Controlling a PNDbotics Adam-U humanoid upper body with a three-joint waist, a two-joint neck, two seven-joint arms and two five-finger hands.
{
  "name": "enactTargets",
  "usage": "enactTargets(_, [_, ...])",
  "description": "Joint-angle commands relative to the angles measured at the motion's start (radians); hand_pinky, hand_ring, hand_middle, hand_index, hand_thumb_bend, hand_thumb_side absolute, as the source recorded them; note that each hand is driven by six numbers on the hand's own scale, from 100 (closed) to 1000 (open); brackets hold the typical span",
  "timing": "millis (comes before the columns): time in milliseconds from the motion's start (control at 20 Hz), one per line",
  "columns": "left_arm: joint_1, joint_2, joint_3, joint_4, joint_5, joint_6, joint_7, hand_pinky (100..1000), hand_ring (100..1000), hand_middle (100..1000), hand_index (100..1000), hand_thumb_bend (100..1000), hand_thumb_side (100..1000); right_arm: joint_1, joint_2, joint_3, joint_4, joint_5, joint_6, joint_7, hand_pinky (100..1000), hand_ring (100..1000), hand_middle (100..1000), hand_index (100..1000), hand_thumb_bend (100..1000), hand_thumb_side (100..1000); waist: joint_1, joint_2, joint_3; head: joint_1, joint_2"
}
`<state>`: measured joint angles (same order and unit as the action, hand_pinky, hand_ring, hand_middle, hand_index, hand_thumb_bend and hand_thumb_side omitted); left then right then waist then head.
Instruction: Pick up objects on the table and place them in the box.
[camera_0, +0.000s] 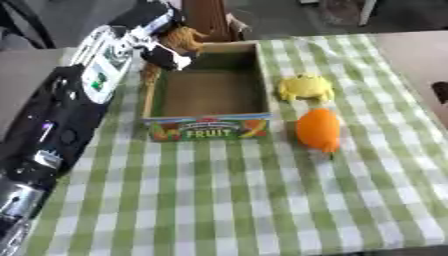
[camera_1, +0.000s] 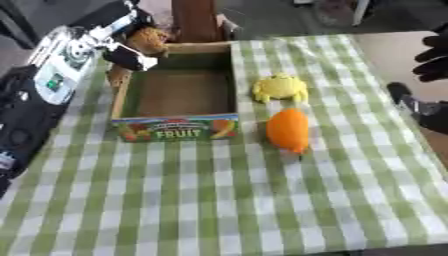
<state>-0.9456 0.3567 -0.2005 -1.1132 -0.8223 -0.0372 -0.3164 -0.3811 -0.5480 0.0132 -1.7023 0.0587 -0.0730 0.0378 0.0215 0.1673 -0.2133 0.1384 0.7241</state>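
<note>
- The left arm (camera_0: 61, 115) comes in from the near left and runs up along the left edge of the bench (camera_0: 219, 200), which is covered by a green and white checked cloth.
- The left hand (camera_0: 162, 47) hangs over the far left corner of the box (camera_0: 208, 127), its fingers (camera_1: 131, 55) curled round a brown fuzzy toy (camera_0: 184, 37). The toy is held above the box's far rim, not yet resting inside; which way it points cannot be made out.
- The box is an open cardboard tray with "FRUIT" printed on its near wall. It sits below and to the right of the fingers, its long axis running from the near side to the far side of the bench. Nothing shows on the visible part of its floor.
- The yellow toy (camera_0: 306, 88) lies on the cloth just right of the box's right wall, well to the right of the fingers. It is squat, with no clear long axis.
- The orange toy (camera_0: 318, 129) lies nearer than the yellow toy, close to it but apart. It is oval, its long axis running near to far, narrower end toward the near edge.
- The right hand (camera_1: 429, 60) shows only at the right edge of the right eye view, dark, well away from the toys; whether its fingers are spread or curled cannot be told.
</note>
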Motion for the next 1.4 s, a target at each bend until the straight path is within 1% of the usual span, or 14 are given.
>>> enactTargets(50, [-0.028,-0.038,-0.004,0.041,-0.029,-0.011,0.039,564,431,360,572,320,183,-0.022,-0.011,-0.001,-0.015,-0.007,-0.001,0.005,635,639,629,810,403,100,-0.005,-0.008,-0.009,0.011,-0.017])
enactTargets(150, [-0.024,-0.061,-0.002,0.071,-0.042,-0.012,0.063,570,452,385,593,340,185,-0.024,-0.009,-0.001,-0.016,-0.008,-0.001,0.005,635,638,629,810,403,100,-0.003,-0.003,-0.018,0.015,-0.020])
enactTargets(350, [-0.011,-0.080,-0.001,0.104,-0.052,-0.006,0.099,628,595,536,711,461,191,-0.024,-0.007,-0.004,-0.016,-0.008,-0.001,0.004,636,638,625,810,403,100,-0.001,0.004,-0.022,0.012,-0.023])
enactTargets(400, [-0.007,-0.079,0.000,0.106,-0.050,-0.002,0.102,659,658,601,747,532,188,-0.024,-0.007,-0.005,-0.015,-0.008,-0.001,0.003,636,638,625,810,403,100,0.000,0.005,-0.021,0.010,-0.023])
enactTargets(450, [-0.004,-0.078,0.001,0.107,-0.047,0.003,0.103,666,670,614,754,546,187,-0.023,-0.007,-0.006,-0.015,-0.008,-0.001,0.002,636,638,624,810,403,100,0.000,0.005,-0.020,0.009,-0.024])
enactTargets(650, [0.010,-0.065,0.015,0.090,-0.022,0.029,0.109,703,739,718,774,805,114,-0.021,-0.007,-0.009,-0.012,-0.007,-0.001,0.002,636,637,623,810,403,100,0.000,0.007,-0.012,0.004,-0.027])
enactTargets(700, [0.014,-0.059,0.018,0.078,-0.010,0.034,0.116,710,747,730,776,828,174,-0.020,-0.007,-0.010,-0.012,-0.007,-0.001,0.001,636,637,623,810,403,100,0.000,0.008,-0.010,0.002,-0.029])
enactTargets(850, [0.031,-0.036,0.030,0.020,0.044,0.052,0.151,716,758,741,778,857,318,-0.018,-0.008,-0.013,-0.011,-0.006,-0.001,-0.001,636,637,623,809,403,100,0.001,0.010,-0.004,-0.003,-0.030])
enactTargets(950, [0.049,-0.015,0.039,-0.041,0.103,0.067,0.182,700,753,737,772,866,360,-0.017,-0.010,-0.016,-0.009,-0.005,-0.001,-0.003,636,634,620,806,399,100,0.001,0.012,0.001,-0.007,-0.031])
enactTargets(1000, [0.062,-0.005,0.045,-0.079,0.141,0.076,0.198,690,745,726,764,824,387,-0.015,-0.011,-0.017,-0.008,-0.005,0.000,-0.004,634,632,619,805,403,100,0.000,0.013,0.005,-0.010,-0.031])
enactTargets(1050, [0.075,0.003,0.051,-0.116,0.188,0.083,0.212,681,736,716,759,860,332,-0.014,-0.013,-0.018,-0.007,-0.005,0.000,-0.006,633,631,619,804,403,100,0.000,0.014,0.009,-0.011,-0.031])
enactTargets(1100, [0.087,0.011,0.053,-0.148,0.232,0.091,0.222,681,736,716,759,860,332,-0.014,-0.014,-0.019,-0.007,-0.005,0.001,-0.007,633,631,619,804,403,100,0.000,0.014,0.011,-0.011,-0.031])
enactTargets(1300, [0.181,0.059,0.084,-0.313,0.440,0.107,0.280,588,650,640,712,727,226,-0.017,-0.018,-0.024,-0.005,-0.009,0.005,-0.023,628,632,614,792,403,100,-0.003,0.017,0.028,-0.014,-0.030])
enactTargets(1400, [0.237,0.076,0.101,-0.382,0.522,0.128,0.319,573,639,629,708,700,206,-0.018,-0.020,-0.028,-0.005,-0.010,0.008,-0.035,626,632,612,782,401,100,-0.004,0.018,0.037,-0.015,-0.028])
